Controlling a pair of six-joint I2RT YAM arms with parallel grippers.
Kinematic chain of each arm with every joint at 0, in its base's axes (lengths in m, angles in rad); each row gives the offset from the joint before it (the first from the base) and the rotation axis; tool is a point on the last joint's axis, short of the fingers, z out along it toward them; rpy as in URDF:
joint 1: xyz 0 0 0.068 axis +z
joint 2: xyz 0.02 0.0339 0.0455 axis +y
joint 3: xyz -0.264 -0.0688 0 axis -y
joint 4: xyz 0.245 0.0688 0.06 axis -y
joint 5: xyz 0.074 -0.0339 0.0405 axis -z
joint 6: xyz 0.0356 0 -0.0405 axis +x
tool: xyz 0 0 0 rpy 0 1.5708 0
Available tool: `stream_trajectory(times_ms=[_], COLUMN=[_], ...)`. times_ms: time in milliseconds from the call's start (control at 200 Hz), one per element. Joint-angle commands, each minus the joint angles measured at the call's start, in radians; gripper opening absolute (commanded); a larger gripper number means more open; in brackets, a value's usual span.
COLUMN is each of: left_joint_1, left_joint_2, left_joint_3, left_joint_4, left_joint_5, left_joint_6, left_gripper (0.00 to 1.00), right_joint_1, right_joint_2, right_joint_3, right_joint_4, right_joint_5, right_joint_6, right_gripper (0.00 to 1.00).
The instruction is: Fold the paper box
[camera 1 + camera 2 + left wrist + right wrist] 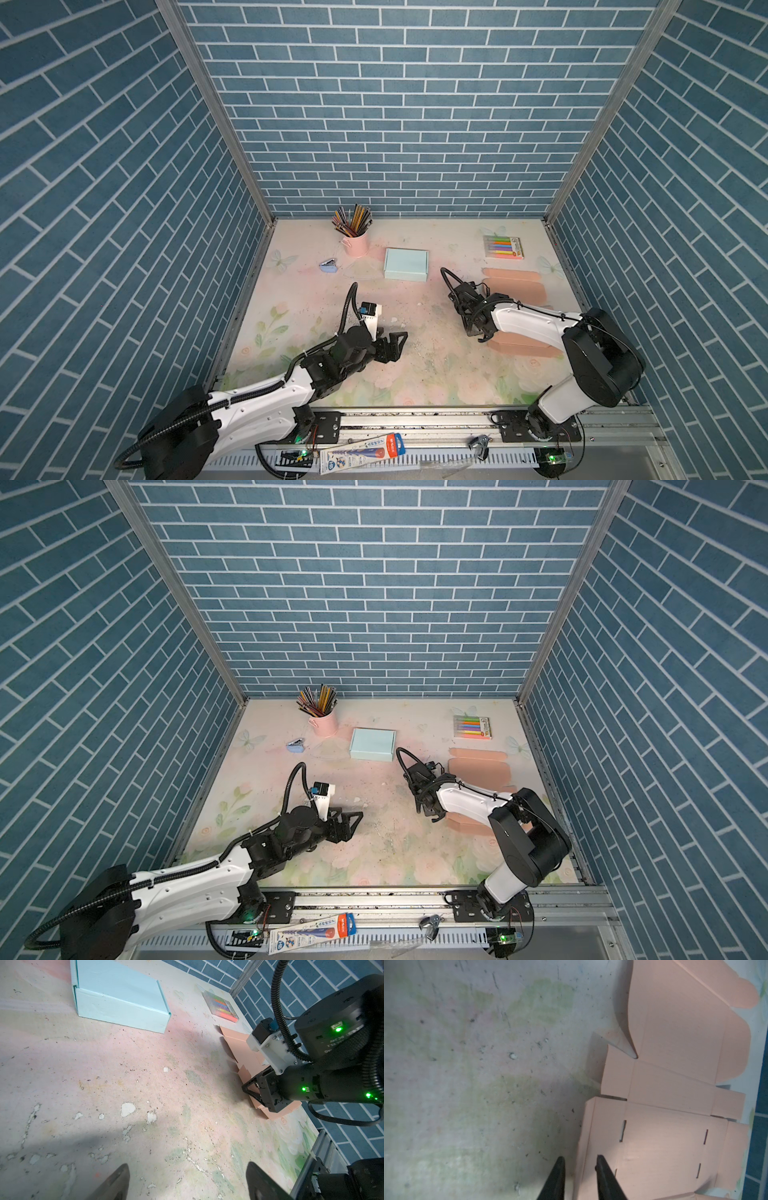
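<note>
A: Progress?
B: Nothing folded, all folds left; pink box blank (pixel 521 289) lies flat at 3 o'clock on the table (pixel 415 374)
A: Claws?
B: left claw (pixel 188 1165) released, idle; right claw (pixel 580 1159) narrow astride the blank's edge, grip unclear

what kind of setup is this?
Likely a mock craft-desk scene inside a robot test cell: brick-print wall panels, pencil cup, marker pack, and an unfolded pink box blank on a floral mat.

right arm (pixel 532 320) hides paper box (pixel 523 291) middle; marker pack (pixel 503 247) print unreadable.
</note>
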Motion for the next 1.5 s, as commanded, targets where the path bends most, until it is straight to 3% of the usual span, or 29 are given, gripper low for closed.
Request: stream_trajectory(times_ms=[0, 260, 610, 930, 1075, 1135, 1285, 1490], left_joint_1=[-0.003, -0.004, -0.003, -0.002, 0.029, 0.060, 0.085, 0.092], left_joint_2=[-0.015, -0.026, -0.030, -0.010, 0.002, -0.001, -0.027, -0.031], left_joint_3=[-0.019, -0.024, -0.016, 0.009, 0.004, -0.017, -0.029, -0.034], left_joint_4=[0.022, 0.030, 0.001, 0.002, 0.020, 0.050, 0.041, 0.036], left_joint_5=[-0.006, 0.000, -0.004, -0.017, 0.043, 0.085, 0.095, 0.104], left_joint_6=[-0.011, -0.023, -0.037, -0.064, -0.076, -0.094, -0.101, -0.104], left_gripper=[0.88, 0.88, 0.88, 0.88, 0.88, 0.88, 0.88, 0.88], right_joint_1=[0.008, 0.015, 0.019, 0.029, 0.044, 0.044, 0.044, 0.044], right_joint_2=[-0.020, -0.082, -0.157, -0.352, -0.433, -0.458, -0.429, -0.297], right_joint_3=[0.007, -0.012, -0.023, -0.002, 0.007, -0.002, 0.004, 0.043], right_joint_4=[-0.047, -0.065, -0.077, -0.076, -0.056, -0.026, -0.023, -0.057], right_joint_5=[0.032, 0.035, 0.031, 0.005, -0.015, -0.037, -0.078, -0.080], right_joint_6=[0.045, 0.054, 0.055, 0.038, 0.004, -0.016, -0.026, -0.010], right_gripper=[0.23, 0.14, 0.09, 0.11, 0.08, 0.12, 0.35, 0.43])
